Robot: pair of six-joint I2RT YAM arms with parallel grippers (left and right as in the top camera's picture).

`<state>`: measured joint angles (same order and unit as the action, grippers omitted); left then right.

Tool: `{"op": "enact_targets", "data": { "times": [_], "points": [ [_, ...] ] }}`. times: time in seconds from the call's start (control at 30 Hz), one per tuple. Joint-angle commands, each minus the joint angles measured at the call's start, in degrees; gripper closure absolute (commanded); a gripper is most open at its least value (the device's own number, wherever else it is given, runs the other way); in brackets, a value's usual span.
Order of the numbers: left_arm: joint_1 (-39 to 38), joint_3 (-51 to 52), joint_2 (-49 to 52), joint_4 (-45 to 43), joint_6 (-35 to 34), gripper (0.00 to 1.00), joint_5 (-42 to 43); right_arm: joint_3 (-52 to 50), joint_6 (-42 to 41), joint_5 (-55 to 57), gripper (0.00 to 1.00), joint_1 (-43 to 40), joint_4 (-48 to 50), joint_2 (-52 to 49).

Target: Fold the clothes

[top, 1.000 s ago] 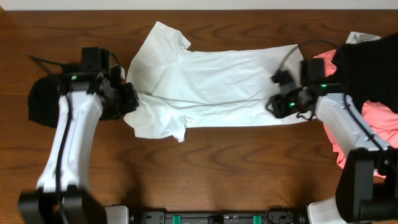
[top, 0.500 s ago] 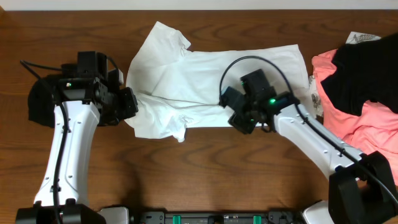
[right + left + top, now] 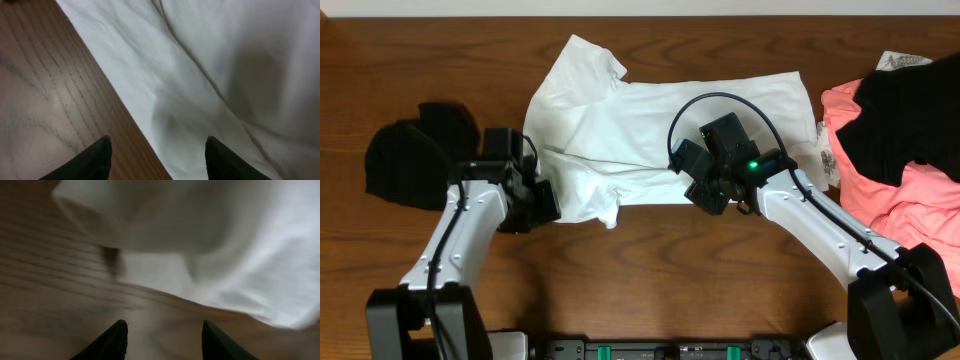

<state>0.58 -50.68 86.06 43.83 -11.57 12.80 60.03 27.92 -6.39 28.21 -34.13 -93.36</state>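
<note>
Nothing readable can really be made out here. A small greenish-grey print [image 3: 826, 160] is seen at the right edge of the white T-shirt [image 3: 670, 130], just beside the coral-pink garment [image 3: 920, 195], but it's far too tiny for any letters or a brand to be picked out. A pale scrap [image 3: 900, 60] with dark marks is spotted at the top right, touching the black garment [image 3: 910, 110]. Those marks can't be deciphered either, so whether it's a label can't be told.

Left wrist view blurred; pink garment [image 3: 928, 195] cut off right in overhead view.
</note>
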Motion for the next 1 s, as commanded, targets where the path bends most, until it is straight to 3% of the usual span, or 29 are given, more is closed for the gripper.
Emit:
{"op": "enact_targets", "data": {
  "times": [0.0,0.27,0.5,0.57,0.73,0.87,0.97],
  "points": [
    [-0.07,2.21,1.14,-2.47,0.79,0.51,-6.1,-0.04,-0.9,1.09,0.43,-0.17,-0.15,0.35],
    [-0.07,2.86,4.7,-7.93,1.49,0.48,-9.31,-0.04,-1.33,1.55,0.45,-0.28,-0.15,0.35],
    [-0.07,2.89,8.04,-9.92,1.9,0.49,-4.28,-0.04,-1.33,1.97,0.47,-0.28,-0.13,0.35],
    [-0.09,2.89,8.24,-10.01,1.9,0.53,-3.69,-0.04,-1.33,1.97,0.49,-0.28,-0.11,0.35],
    [-0.09,2.89,8.24,-10.14,1.9,0.75,-3.1,-0.04,-1.77,2.03,0.52,-0.28,-0.13,0.35],
    [-0.07,2.89,8.24,-10.14,1.9,0.78,-3.1,-0.04,-2.43,2.1,0.52,-0.28,-0.11,0.35],
    [-0.07,2.89,8.24,-10.12,1.92,0.9,-3.1,-0.04,-2.6,2.1,0.53,-0.28,-0.13,0.35]
  ]
}}
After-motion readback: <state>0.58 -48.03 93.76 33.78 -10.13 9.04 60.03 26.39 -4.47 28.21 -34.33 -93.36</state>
